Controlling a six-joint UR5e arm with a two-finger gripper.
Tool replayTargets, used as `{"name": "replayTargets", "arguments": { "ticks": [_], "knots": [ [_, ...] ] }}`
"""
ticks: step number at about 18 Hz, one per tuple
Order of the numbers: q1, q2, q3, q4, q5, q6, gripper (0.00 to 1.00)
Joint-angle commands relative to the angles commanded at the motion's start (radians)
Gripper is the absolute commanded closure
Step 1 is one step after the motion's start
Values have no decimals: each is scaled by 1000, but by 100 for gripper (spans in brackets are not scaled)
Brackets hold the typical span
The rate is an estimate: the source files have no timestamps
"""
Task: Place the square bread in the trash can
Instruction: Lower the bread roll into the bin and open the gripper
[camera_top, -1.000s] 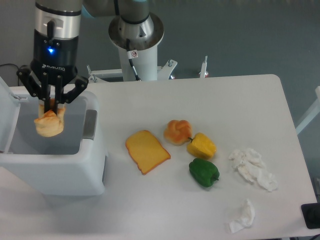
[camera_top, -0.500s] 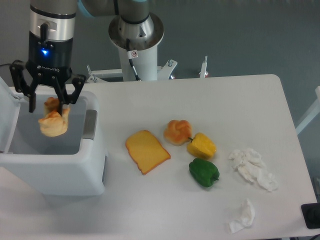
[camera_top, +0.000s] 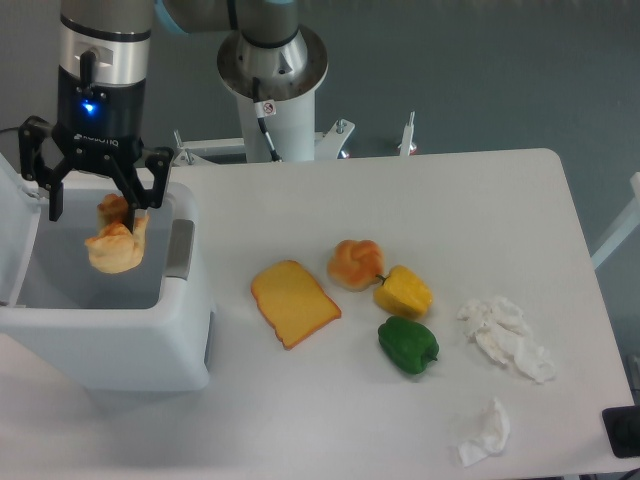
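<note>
The square bread (camera_top: 295, 302), a flat tan slice with a darker crust, lies on the white table (camera_top: 450, 200) right of the trash can. The trash can (camera_top: 110, 335) is a white boxy bin at the left with its lid (camera_top: 14, 225) swung up and a grey side latch (camera_top: 180, 248). My gripper (camera_top: 95, 210) hangs over the bin's opening with its fingers spread open. A light brown pastry (camera_top: 115, 247) is in the bin's opening, just below the fingers; it still touches the right finger.
A round bun (camera_top: 355, 262), a yellow pepper (camera_top: 404, 292) and a green pepper (camera_top: 407, 345) sit right of the bread. Crumpled tissues lie at the right (camera_top: 505, 335) and near the front edge (camera_top: 487, 432). The arm's base (camera_top: 272, 70) stands behind the table.
The gripper was shut on the pastry over the bin, then opened. The pastry still hangs from the right finger.
</note>
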Motion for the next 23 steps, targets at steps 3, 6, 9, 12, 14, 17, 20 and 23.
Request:
{"name": "replayTargets", "arguments": {
  "ticks": [3, 6, 9, 12, 14, 17, 20, 23],
  "knots": [
    [-5, -12, -2, 0, 0, 2, 19],
    [-5, -12, 0, 0, 0, 3, 19],
    [-3, -14, -2, 3, 3, 23, 13],
    [-3, -14, -6, 3, 5, 37, 9],
    [-3, -14, -6, 5, 5, 37, 9],
    [-3, -14, -8, 5, 5, 38, 6],
    [-3, -14, -6, 9, 6, 38, 3],
    [-2, -8, -8, 9, 6, 38, 0]
  ]
}}
